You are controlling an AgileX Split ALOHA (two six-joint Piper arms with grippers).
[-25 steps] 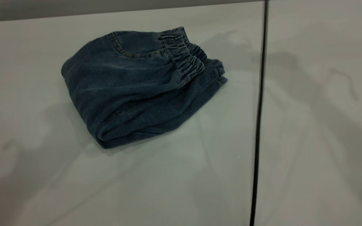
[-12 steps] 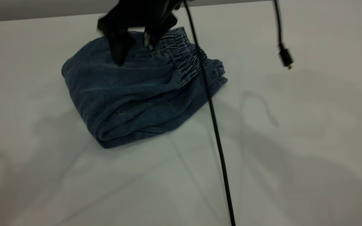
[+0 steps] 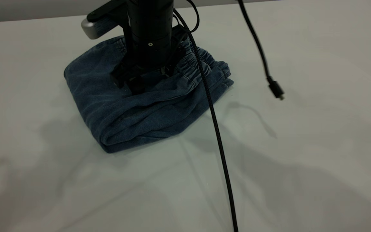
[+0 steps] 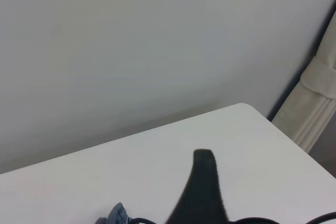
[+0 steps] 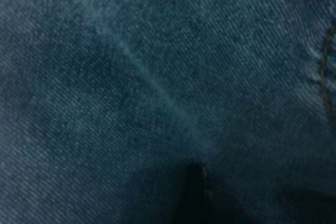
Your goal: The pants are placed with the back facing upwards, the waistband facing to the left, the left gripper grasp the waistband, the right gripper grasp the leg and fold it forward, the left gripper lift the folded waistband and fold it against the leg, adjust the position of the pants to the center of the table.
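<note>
The pants (image 3: pixel 134 109) lie folded into a thick blue denim bundle on the white table (image 3: pixel 301 145), left of its middle. The gathered waistband (image 3: pixel 201 62) sits on top at the bundle's right end, with the leg (image 3: pixel 224 74) layers ending just under it. My right gripper (image 3: pixel 134 82) points straight down, open, and presses into the top layer beside the waistband. Its wrist view is filled with denim (image 5: pixel 157 77) around one dark fingertip (image 5: pixel 193 182). My left gripper (image 4: pixel 205 192) hangs over bare table, off the pants, with only a scrap of denim (image 4: pixel 116 214) at the edge.
A black cable (image 3: pixel 217 129) hangs from the right arm across the pants and the table's front. A second cable ends in a loose plug (image 3: pixel 275 90) dangling right of the pants. The left wrist view shows a table corner (image 4: pixel 244 107), a wall and a pale curtain (image 4: pixel 320 103).
The right arm came into view from the top and dropped onto the pants, denting the top layer. The hanging cables swung; the loose plug moved left and lower.
</note>
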